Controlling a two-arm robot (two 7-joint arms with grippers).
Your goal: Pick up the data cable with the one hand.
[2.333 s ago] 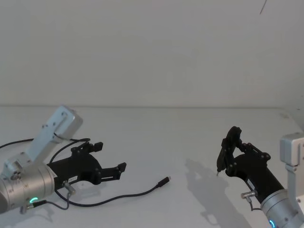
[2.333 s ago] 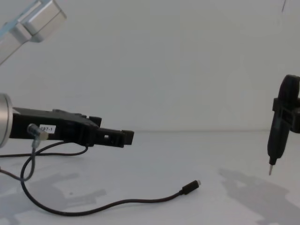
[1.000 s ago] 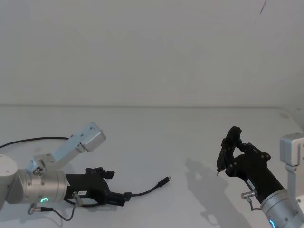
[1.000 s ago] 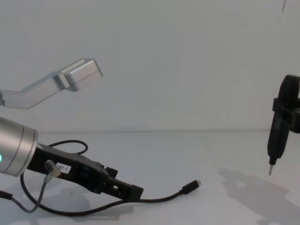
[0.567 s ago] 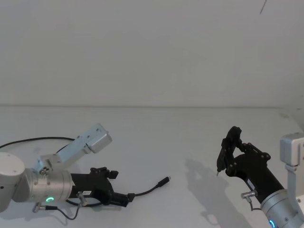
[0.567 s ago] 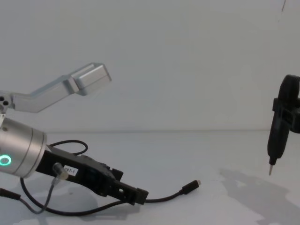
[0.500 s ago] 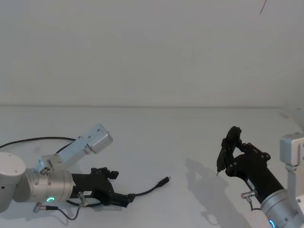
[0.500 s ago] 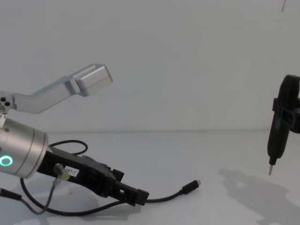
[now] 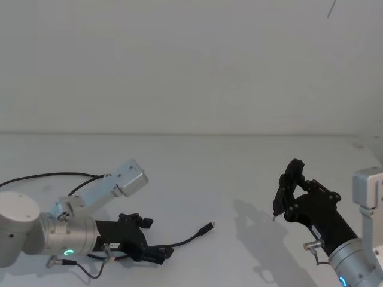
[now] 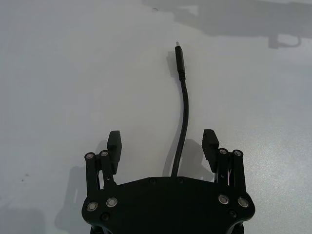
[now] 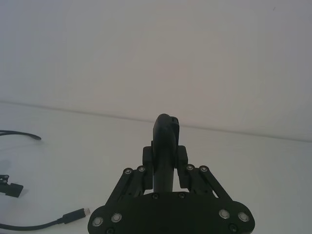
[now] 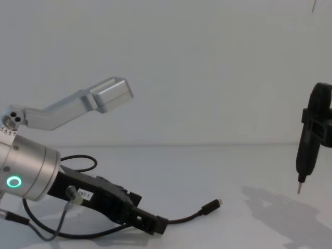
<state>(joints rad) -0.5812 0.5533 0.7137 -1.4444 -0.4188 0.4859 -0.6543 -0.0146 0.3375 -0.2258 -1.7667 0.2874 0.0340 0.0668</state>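
The data cable (image 9: 191,237) lies on the white table, its small plug (image 12: 211,206) with a silvery tip pointing right. My left gripper (image 9: 161,254), the one hand, is low over the table at the front left, on its silver cylinder with a green ring light (image 12: 14,182). In the left wrist view this gripper (image 10: 162,140) is open and the data cable (image 10: 184,107) runs between its two fingers (image 10: 114,141), touching neither. My right gripper (image 9: 290,186) hangs at the right, shut on a black pen-shaped tool (image 12: 310,136) with a metal pin tip.
A dark-grey looped wire with a metal barrel connector (image 12: 70,194) hangs off my left wrist. The far part of the data cable curves across the table at the back left. A silver bracket (image 12: 98,98) sticks up above the left arm. The table (image 9: 239,161) meets a plain white wall.
My left gripper has come down to the table and slid right along the cable, so its open fingers now straddle it. The right arm has not moved.
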